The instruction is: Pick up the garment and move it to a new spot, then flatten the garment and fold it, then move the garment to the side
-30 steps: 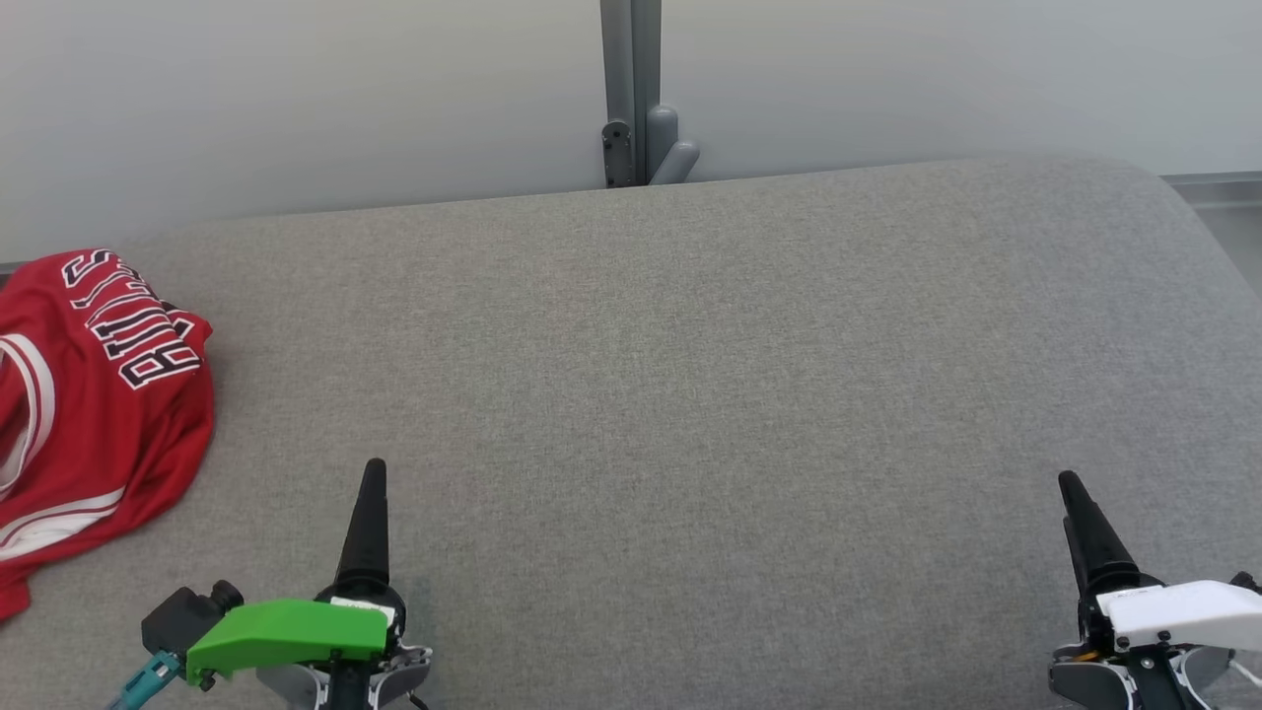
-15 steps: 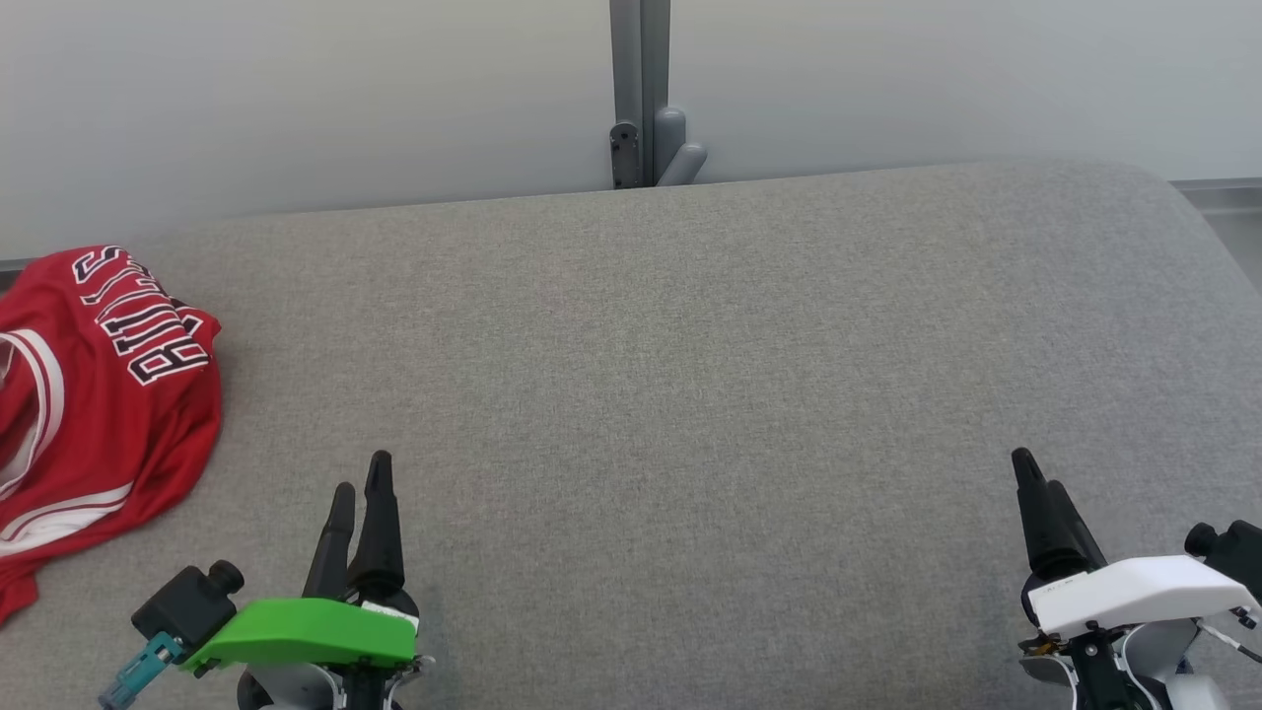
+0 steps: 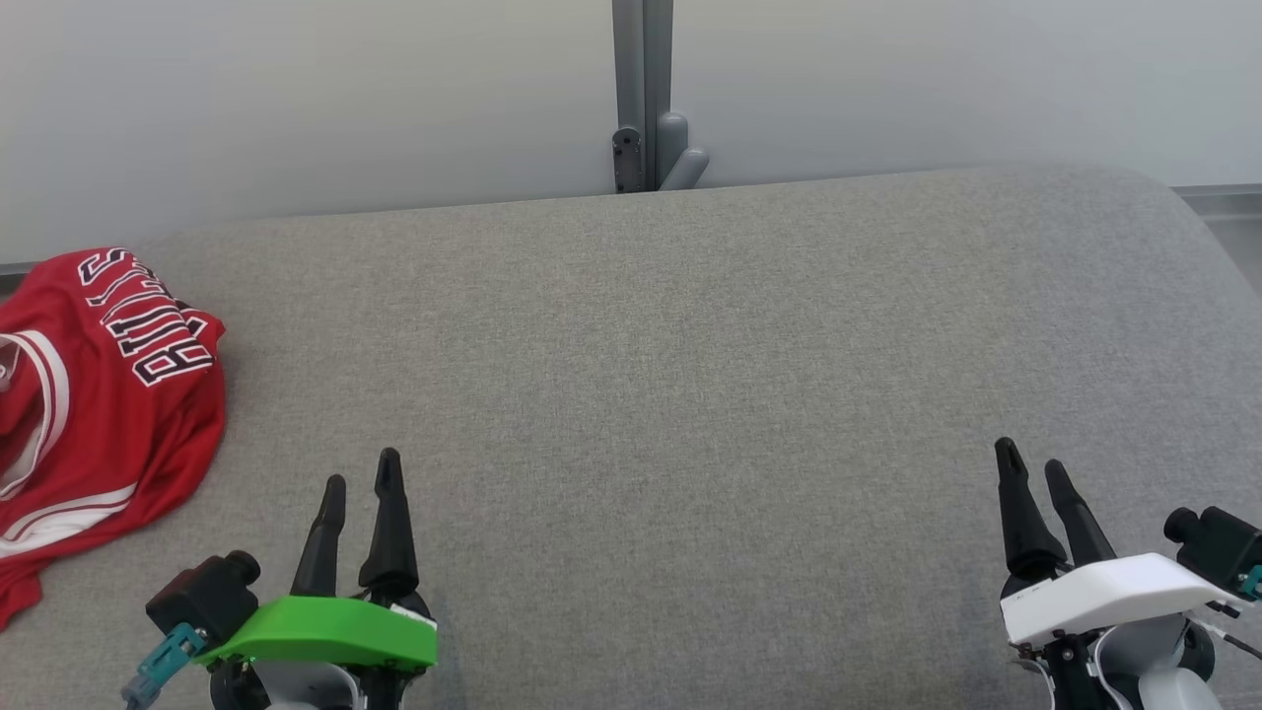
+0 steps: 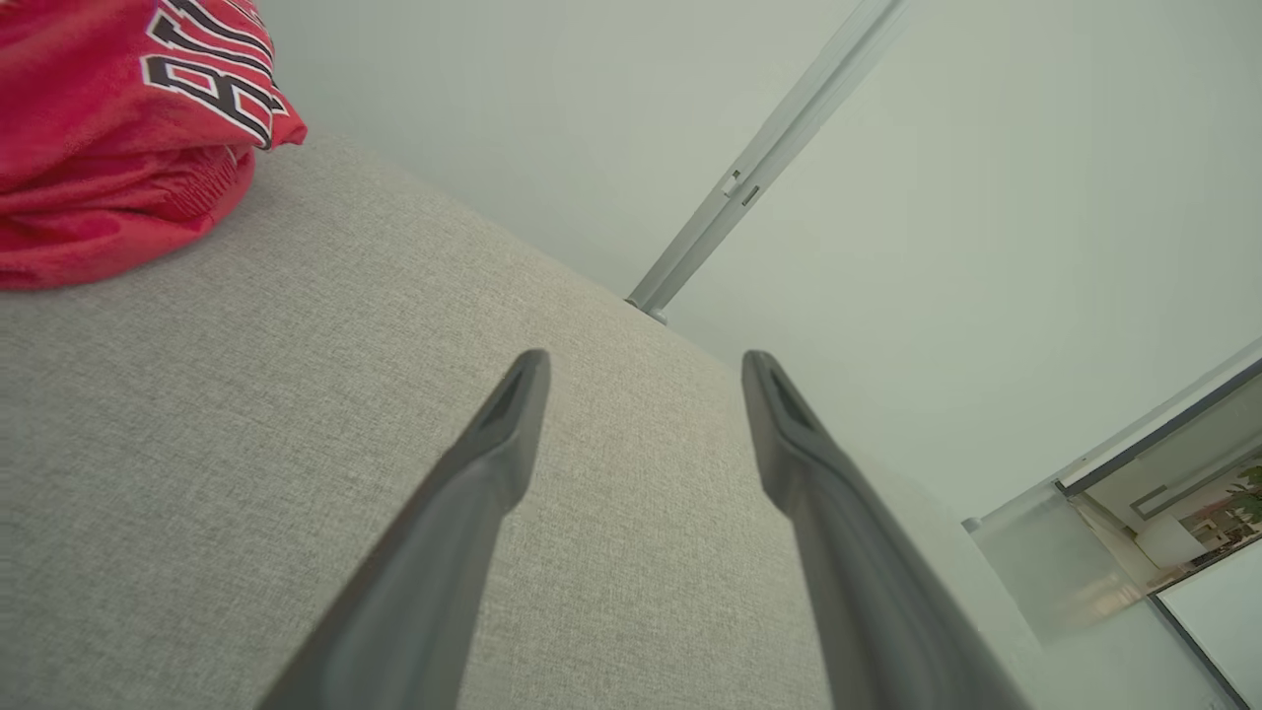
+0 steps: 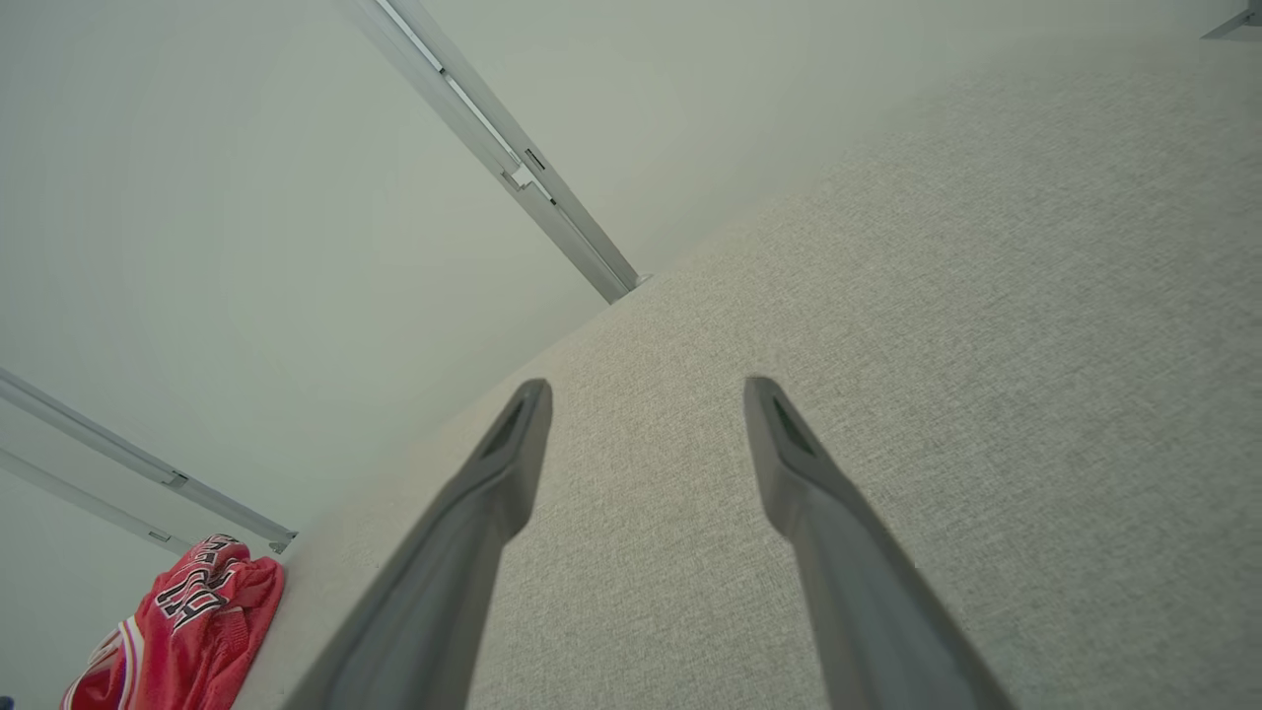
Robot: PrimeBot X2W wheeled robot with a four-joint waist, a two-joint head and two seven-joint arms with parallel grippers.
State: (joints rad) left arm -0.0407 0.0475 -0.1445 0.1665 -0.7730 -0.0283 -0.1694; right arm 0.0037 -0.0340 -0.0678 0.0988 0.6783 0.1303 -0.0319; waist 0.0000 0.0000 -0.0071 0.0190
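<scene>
**A:** What is different from a second ago?

**B:** Both arms have turned their wrists; before, each one showed a single dark finger, edge on; now the left gripper (image 3: pixel 362 468) and the right gripper (image 3: pixel 1030 454) each show two fingers side by side; the right one has also slid a little toward the middle.

**A:** Are the jaws open?

**B:** Yes; both stand wide apart, with nothing between them.

**A:** And the garment?

**B:** The red garment (image 3: pixel 99 414) lies in a bunch at the far left edge of the grey cushion (image 3: pixel 690 345); it is near the left gripper but not touching it, and well apart from the right one; it has not really moved; the camera turned a bit, because the grey post (image 3: pixel 641 89) shifted too.

**A:** So what does that mean?

**B:** I think the arms are only getting ready; the pick-up has not begun; the left gripper looks best placed to reach over first.
</scene>
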